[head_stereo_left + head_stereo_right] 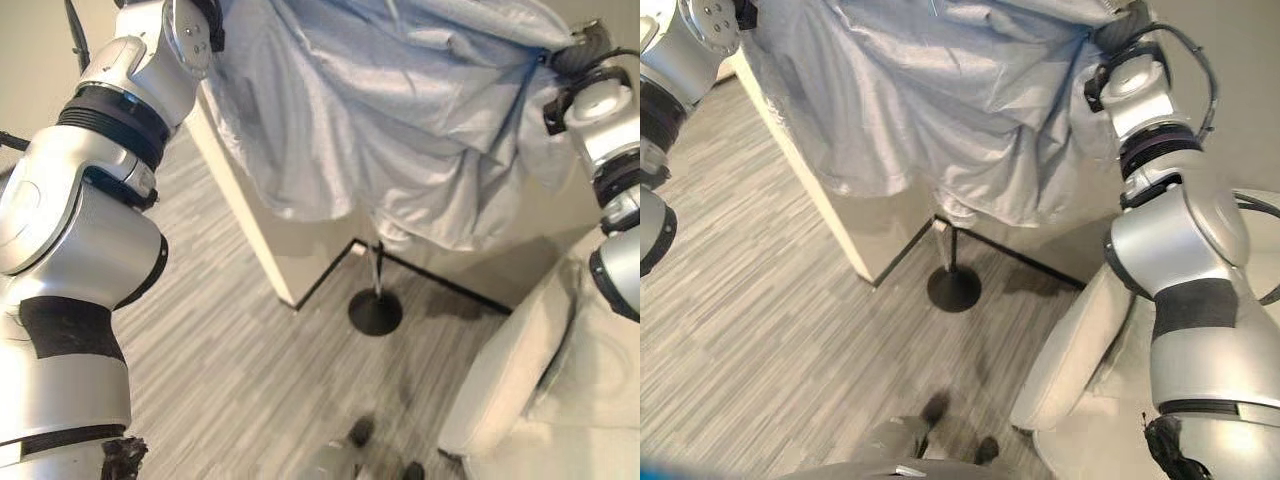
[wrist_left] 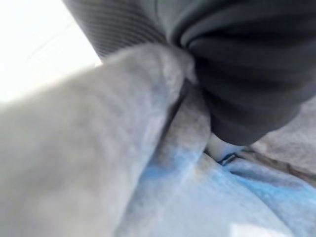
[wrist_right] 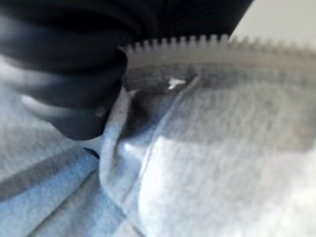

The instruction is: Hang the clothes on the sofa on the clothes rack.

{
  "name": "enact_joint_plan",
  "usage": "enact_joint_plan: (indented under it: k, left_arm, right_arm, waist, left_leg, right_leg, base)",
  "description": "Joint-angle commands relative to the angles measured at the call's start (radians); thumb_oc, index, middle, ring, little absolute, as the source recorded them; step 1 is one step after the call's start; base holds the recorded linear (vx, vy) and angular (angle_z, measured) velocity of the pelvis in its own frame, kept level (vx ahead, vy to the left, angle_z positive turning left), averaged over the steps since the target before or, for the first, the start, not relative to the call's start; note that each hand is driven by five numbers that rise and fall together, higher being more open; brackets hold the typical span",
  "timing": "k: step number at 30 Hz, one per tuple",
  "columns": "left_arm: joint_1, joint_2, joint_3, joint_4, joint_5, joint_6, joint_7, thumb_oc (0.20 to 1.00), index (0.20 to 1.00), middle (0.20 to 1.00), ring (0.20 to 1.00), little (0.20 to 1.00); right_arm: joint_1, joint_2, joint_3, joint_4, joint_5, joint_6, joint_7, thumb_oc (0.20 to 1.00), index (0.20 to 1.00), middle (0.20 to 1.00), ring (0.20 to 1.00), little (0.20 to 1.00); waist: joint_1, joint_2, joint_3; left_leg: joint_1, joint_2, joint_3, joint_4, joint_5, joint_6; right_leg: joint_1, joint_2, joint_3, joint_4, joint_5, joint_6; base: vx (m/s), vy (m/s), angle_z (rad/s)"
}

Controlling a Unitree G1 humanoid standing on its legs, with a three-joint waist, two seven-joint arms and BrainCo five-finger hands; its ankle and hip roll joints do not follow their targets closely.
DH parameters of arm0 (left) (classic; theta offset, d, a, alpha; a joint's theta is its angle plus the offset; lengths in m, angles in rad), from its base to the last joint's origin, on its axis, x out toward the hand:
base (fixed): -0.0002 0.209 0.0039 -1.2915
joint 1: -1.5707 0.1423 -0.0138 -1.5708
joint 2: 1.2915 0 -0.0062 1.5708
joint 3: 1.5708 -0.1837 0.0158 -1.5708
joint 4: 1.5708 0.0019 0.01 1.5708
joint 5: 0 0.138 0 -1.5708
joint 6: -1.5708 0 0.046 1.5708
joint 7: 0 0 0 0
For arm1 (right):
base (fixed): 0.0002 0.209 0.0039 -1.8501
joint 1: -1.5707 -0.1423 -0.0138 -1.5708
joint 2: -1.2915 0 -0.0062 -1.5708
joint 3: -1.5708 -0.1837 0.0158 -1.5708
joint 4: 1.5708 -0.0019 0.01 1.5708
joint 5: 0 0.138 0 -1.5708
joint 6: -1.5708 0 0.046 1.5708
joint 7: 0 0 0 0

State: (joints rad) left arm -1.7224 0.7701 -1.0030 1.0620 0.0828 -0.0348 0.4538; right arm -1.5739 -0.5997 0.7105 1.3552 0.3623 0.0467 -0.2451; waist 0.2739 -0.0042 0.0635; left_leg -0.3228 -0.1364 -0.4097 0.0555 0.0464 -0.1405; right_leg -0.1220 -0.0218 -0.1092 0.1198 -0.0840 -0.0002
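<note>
The floor (image 1: 230, 330) is grey wood-look plank, running under a cream wall corner (image 1: 255, 225) edged with a dark skirting strip. A round black base (image 1: 375, 312) with a thin upright pole (image 1: 378, 268) stands on the floor just out from that corner, and the pole rises up behind the hanging cloth. A pale cream sofa (image 1: 520, 380) sits at the robot's right.

A light blue-grey garment (image 1: 400, 120) is held up high, spread crosswise between the two arms, its long axis running left to right, and its loose folds drape downward toward the pole. Its lowest fold hangs just above the pole's visible part.

The left hand (image 2: 247, 89) is buried in the cloth at the garment's left upper edge; its fingers are pinching the fabric. The right hand (image 3: 74, 94) meets the cloth at the right upper edge, its fingers hidden in the fabric
</note>
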Motion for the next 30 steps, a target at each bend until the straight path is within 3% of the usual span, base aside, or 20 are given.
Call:
enact_joint_plan:
  k: [1, 5, 6, 7, 8, 9, 11, 15, 16, 17, 18, 19, 21, 22, 24, 26, 30]
  left_arm:
    - [-0.108, 0.071, 0.042, 0.117, -0.014, 0.013, 0.032, 0.2, 0.2, 0.2, 0.2, 0.2]
    - [-0.122, 0.112, 0.021, 0.138, -0.019, 0.014, 0.021, 0.2, 0.2, 0.2, 0.2, 0.2]
    - [-0.123, 0.112, 0.02, 0.138, -0.02, 0.014, 0.021, 0.2, 0.2, 0.2, 0.2, 0.2]
    - [-0.123, 0.12, 0.018, 0.142, -0.017, 0.018, 0.017, 0.2, 0.2, 0.2, 0.2, 0.2]
    - [-0.112, 0.115, 0.025, 0.147, -0.023, 0.023, 0.005, 0.2, 0.2, 0.2, 0.2, 0.2]
    - [-0.105, 0.108, 0.028, 0.151, -0.031, 0.025, -0.001, 0.2, 0.2, 0.2, 0.2, 0.2]
    - [-0.103, 0.099, 0.025, 0.152, -0.027, 0.026, -0.009, 0.2, 0.2, 0.2, 0.2, 0.2]
    - [-0.097, 0.062, 0.039, 0.137, -0.035, 0.025, -0.009, 0.2, 0.2, 0.2, 0.2, 0.2]
    - [-0.097, 0.061, 0.04, 0.136, -0.034, 0.026, -0.009, 0.2, 0.2, 0.2, 0.2, 0.2]
    - [-0.072, 0.041, 0.081, 0.109, -0.053, 0.021, 0.006, 0.2, 0.2, 0.2, 0.2, 0.2]
    - [-0.014, 0.061, 0.091, 0.063, -0.021, 0.03, 0.016, 0.2, 0.2, 0.2, 0.2, 0.2]
    - [0.013, 0.064, 0.119, 0.044, -0.037, 0.027, 0.026, 0.2, 0.2, 0.2, 0.2, 0.2]
    - [0.087, 0.024, 0.209, 0.01, -0.073, 0.007, 0.037, 0.2, 0.2, 0.2, 0.2, 0.2]
    - [0.198, 0.051, 0.275, -0.13, -0.067, 0.002, 0.05, 0.2, 0.2, 0.2, 0.2, 0.2]
    - [0.295, 0.065, 0.345, -0.217, -0.053, 0.003, 0.062, 0.2, 0.2, 0.2, 0.2, 0.2]
    - [0.479, 0.096, 0.482, -0.351, -0.059, -0.005, 0.092, 0.2, 0.2, 0.2, 0.2, 0.2]
    - [0.588, 0.103, 0.554, -0.401, -0.037, 0.002, 0.093, 0.2, 0.2, 0.2, 0.2, 0.2]
  right_arm:
    - [-0.138, -0.117, 0.049, 0.044, 0.021, -0.026, -0.033, 0.2, 0.2, 0.2, 0.2, 0.2]
    - [-0.12, -0.119, 0.044, 0.04, 0.022, -0.03, -0.026, 0.2, 0.2, 0.2, 0.2, 0.2]
    - [-0.12, -0.119, 0.044, 0.04, 0.022, -0.031, -0.026, 0.2, 0.2, 0.2, 0.2, 0.2]
    - [-0.118, -0.124, 0.04, 0.041, 0.023, -0.031, -0.025, 0.2, 0.2, 0.2, 0.2, 0.2]
    - [-0.116, -0.128, 0.036, 0.04, 0.028, -0.029, -0.021, 0.2, 0.2, 0.2, 0.2, 0.2]
    - [-0.115, -0.134, 0.029, 0.044, 0.038, -0.029, -0.023, 0.2, 0.2, 0.2, 0.2, 0.2]
    - [-0.108, -0.14, 0.028, 0.045, 0.039, -0.031, -0.019, 0.2, 0.2, 0.2, 0.2, 0.2]
    - [-0.121, -0.157, 0.046, 0.055, 0.034, -0.026, -0.023, 0.2, 0.2, 0.2, 0.2, 0.2]
    - [-0.121, -0.158, 0.047, 0.055, 0.034, -0.026, -0.023, 0.2, 0.2, 0.2, 0.2, 0.2]
    - [-0.105, -0.195, 0.047, 0.055, 0.041, -0.018, -0.024, 0.2, 0.2, 0.2, 0.2, 0.2]
    - [-0.044, -0.235, 0.069, 0.06, -0.012, 0.001, -0.027, 0.2, 0.2, 0.2, 0.2, 0.2]
    - [-0.039, -0.257, 0.051, 0.012, 0.001, -0.007, -0.028, 0.2, 0.2, 0.2, 0.2, 0.2]
    - [-0.009, -0.242, 0.01, 0.023, 0.01, -0.013, -0.025, 0.2, 0.2, 0.2, 0.2, 0.2]
    - [0.022, -0.258, -0.004, 0.019, 0.023, -0.015, -0.026, 0.2, 0.2, 0.2, 0.2, 0.2]
    - [0.08, -0.269, -0.042, -0.005, 0.028, -0.014, -0.023, 0.2, 0.2, 0.2, 0.2, 0.2]
    - [0.174, -0.27, -0.117, -0.066, 0.036, -0.021, -0.036, 0.2, 0.2, 0.2, 0.2, 0.2]
    - [0.237, -0.257, -0.153, -0.081, 0.02, -0.023, -0.038, 0.2, 0.2, 0.2, 0.2, 0.2]
  waist:
    - [0.022, -0.055, -0.063]
    - [0.045, -0.074, -0.103]
    - [0.048, -0.074, -0.102]
    - [0.049, -0.072, -0.106]
    - [0.048, -0.057, -0.101]
    - [0.047, -0.048, -0.101]
    - [0.036, -0.03, -0.092]
    - [-0.009, -0.01, -0.058]
    - [-0.011, -0.009, -0.058]
    - [-0.055, -0.004, -0.017]
    - [-0.083, -0.009, 0.012]
    - [-0.094, -0.025, 0.007]
    - [-0.096, -0.046, 0.006]
    - [-0.094, -0.045, -0.01]
    - [-0.094, -0.048, -0.014]
    - [-0.099, -0.054, -0.005]
    - [-0.105, -0.053, -0.014]
  left_leg:
    - [0.128, -0.046, 0.026, -0.133, 0.071, 0.091]
    - [0.199, -0.051, 0.051, -0.134, 0.034, 0.127]
    - [0.199, -0.051, 0.054, -0.133, 0.034, 0.128]
    - [0.217, -0.056, 0.048, -0.131, 0.029, 0.136]
    - [0.249, -0.06, 0.029, -0.127, 0.025, 0.149]
    - [0.262, -0.061, 0.013, -0.123, 0.022, 0.154]
    - [0.298, -0.051, -0.011, -0.121, 0.011, 0.16]
    - [0.335, -0.034, -0.057, -0.108, -0.008, 0.163]
    - [0.337, -0.033, -0.06, -0.108, -0.011, 0.162]
    - [0.371, -0.04, -0.106, -0.101, -0.027, 0.162]
    - [0.388, -0.04, -0.118, -0.097, -0.036, 0.159]
    - [0.4, -0.054, -0.134, -0.099, -0.046, 0.154]
    - [0.4, -0.051, -0.138, -0.102, -0.058, 0.148]
    - [0.388, -0.034, -0.161, -0.111, -0.055, 0.145]
    - [0.379, -0.027, -0.174, -0.108, -0.058, 0.143]
    - [0.37, -0.008, -0.181, -0.114, -0.059, 0.134]
    - [0.379, 0.008, -0.18, -0.126, -0.063, 0.131]
  right_leg:
    - [0.296, -0.085, 0.059, -0.197, -0.029, 0.144]
    - [0.283, -0.166, 0.072, -0.067, 0.058, 0.193]
    - [0.28, -0.167, 0.076, -0.062, 0.056, 0.194]
    - [0.268, -0.181, 0.08, 0.006, 0.1, 0.203]
    - [0.235, -0.194, 0.094, 0.123, 0.162, 0.201]
    - [0.225, -0.203, 0.096, 0.162, 0.189, 0.2]
    - [0.185, -0.209, 0.081, 0.225, 0.191, 0.179]
    - [0.075, -0.119, 0.091, 0.108, 0.097, 0.155]
    - [0.079, -0.117, 0.087, 0.106, 0.096, 0.153]
    - [-0.013, -0.072, 0.134, -0.02, 0.121, 0.162]
    - [-0.04, -0.052, 0.164, -0.049, 0.142, 0.169]
    - [-0.003, -0.049, 0.197, -0.107, 0.141, 0.17]
    - [0.023, -0.076, 0.19, -0.124, 0.17, 0.166]
    - [0.036, -0.07, 0.189, -0.16, 0.185, 0.157]
    - [0.05, -0.07, 0.177, -0.183, 0.184, 0.147]
    - [0.064, -0.062, 0.167, -0.197, 0.179, 0.135]
    - [0.076, -0.053, 0.169, -0.205, 0.169, 0.126]
  base:
    - [0.31, 0.183, -0.71]
    - [0.25, 0.17, -0.4]
    - [0.15, 0.136, -0.18]
    - [0.16, 0.152, -0.34]
    - [0.22, 0.186, -0.44]
    - [0.19, 0.167, -0.44]
    - [0.14, 0.084, 0.11]
    - [0.15, -0.039, 0.44]
    - [0.19, -0.115, 0.89]
    - [0.21, -0.097, 0.95]
    - [0.25, -0.096, 0.88]
    - [0.14, -0.067, 0.73]
    - [0.09, -0.128, 0.87]
    - [0.08, -0.156, 0.8]
    - [0.08, -0.138, 0.69]
    - [0.05, -0.146, 0.33]
    - [0.03, -0.057, -0.07]
